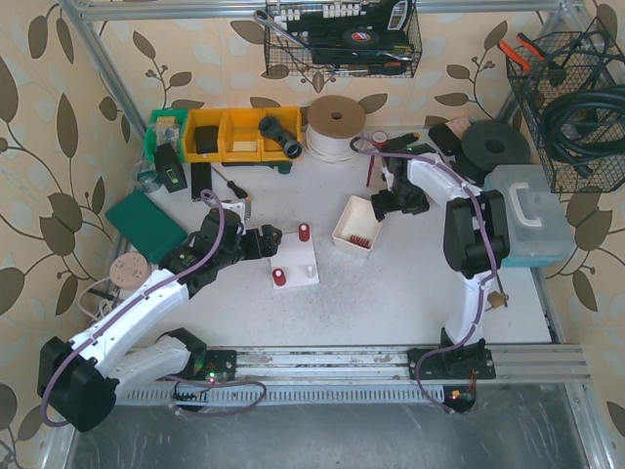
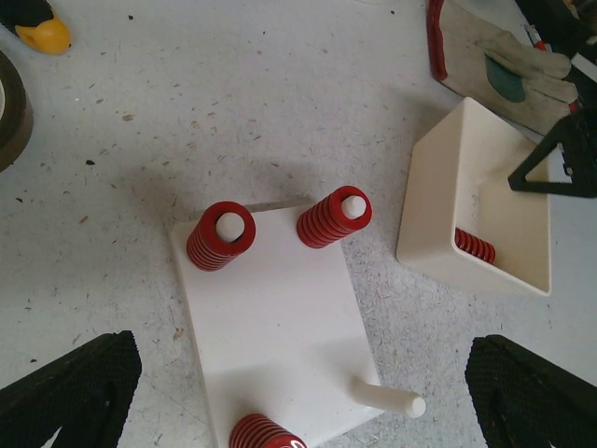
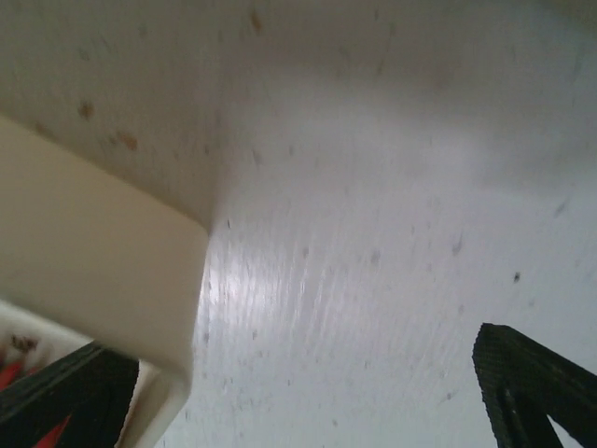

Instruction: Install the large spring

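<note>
The white square base plate (image 2: 270, 317) lies on the grey speckled tabletop (image 2: 233, 103) and carries four white pegs. Three of them already wear a red coil spring: one at the far left corner (image 2: 221, 235), one at the far right corner (image 2: 334, 217) and one at the near edge (image 2: 266, 434). The fourth white peg (image 2: 387, 399) is bare, so I judge that the task is mostly prepared but that its own step is not yet done.

The large red spring (image 2: 476, 247) for this peg seems to be the one that lies inside the cream plastic tray (image 2: 429, 201), just beside the plate on its right side. Nobody holds it.

The left hand (image 2: 303, 355) hovers over the plate with its fingers wide apart and nothing between them. The right hand (image 3: 298, 355) is very low at a corner of the tray, also with fingers apart and empty; a little red shows at the edge of its view, but whether this is the spring I cannot tell.

What is left, in my judgement: to grasp the spring in the tray, lift it out, bring it over the bare peg and push it down.
</note>
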Controlling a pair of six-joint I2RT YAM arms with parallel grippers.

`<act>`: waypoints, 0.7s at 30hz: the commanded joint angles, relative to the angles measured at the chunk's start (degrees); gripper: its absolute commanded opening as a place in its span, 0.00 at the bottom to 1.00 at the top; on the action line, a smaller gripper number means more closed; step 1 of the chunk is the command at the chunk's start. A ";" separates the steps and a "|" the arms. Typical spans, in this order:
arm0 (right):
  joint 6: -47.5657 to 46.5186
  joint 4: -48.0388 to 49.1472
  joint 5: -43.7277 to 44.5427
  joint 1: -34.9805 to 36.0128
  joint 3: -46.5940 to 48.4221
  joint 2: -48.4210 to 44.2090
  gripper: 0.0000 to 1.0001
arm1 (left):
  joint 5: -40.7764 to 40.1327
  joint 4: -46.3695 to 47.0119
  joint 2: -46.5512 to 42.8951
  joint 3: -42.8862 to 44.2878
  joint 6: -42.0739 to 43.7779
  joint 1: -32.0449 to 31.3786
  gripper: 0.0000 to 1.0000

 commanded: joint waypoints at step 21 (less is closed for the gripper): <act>17.80 6.05 -6.11 7.75 -29.78 -30.38 0.94 | 0.95 1.25 -0.56 -0.33 -0.60 0.84 0.97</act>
